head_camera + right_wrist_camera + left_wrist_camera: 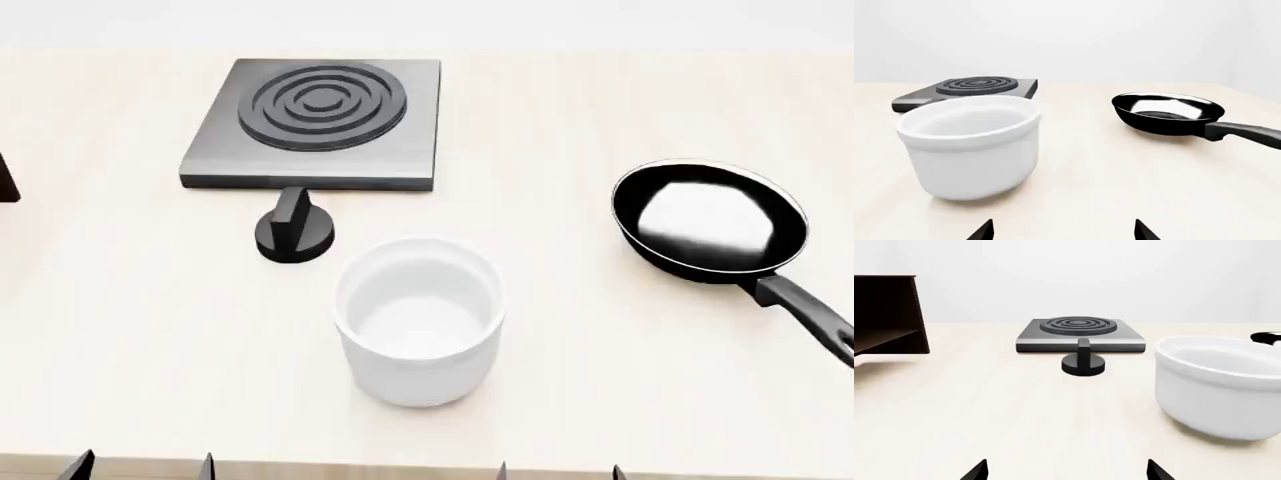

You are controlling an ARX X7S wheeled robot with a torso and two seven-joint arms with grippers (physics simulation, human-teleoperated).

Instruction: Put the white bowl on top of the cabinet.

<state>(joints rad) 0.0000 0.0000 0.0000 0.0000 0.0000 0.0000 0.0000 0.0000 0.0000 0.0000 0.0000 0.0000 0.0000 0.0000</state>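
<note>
The white bowl (pixel 420 320) stands upright and empty on the pale surface (pixel 134 330), in the lower middle of the head view. Behind it, toward the upper left, sits the grey stove plate (pixel 318 122), with a black knob (pixel 295 237) just in front of it. A black frying pan (pixel 710 220) lies at the right, well apart from the bowl, handle pointing to the lower right. The cabinet (pixel 887 315) shows at the upper left of the left wrist view, open side visible, well apart from the bowl.

Only dark tips show at the bottom edge of the head view: the left fingers (pixel 140 467) to the bowl's lower left, the right fingers (pixel 561 471) to its lower right. Both pairs are spread apart and hold nothing; the bowl touches neither.
</note>
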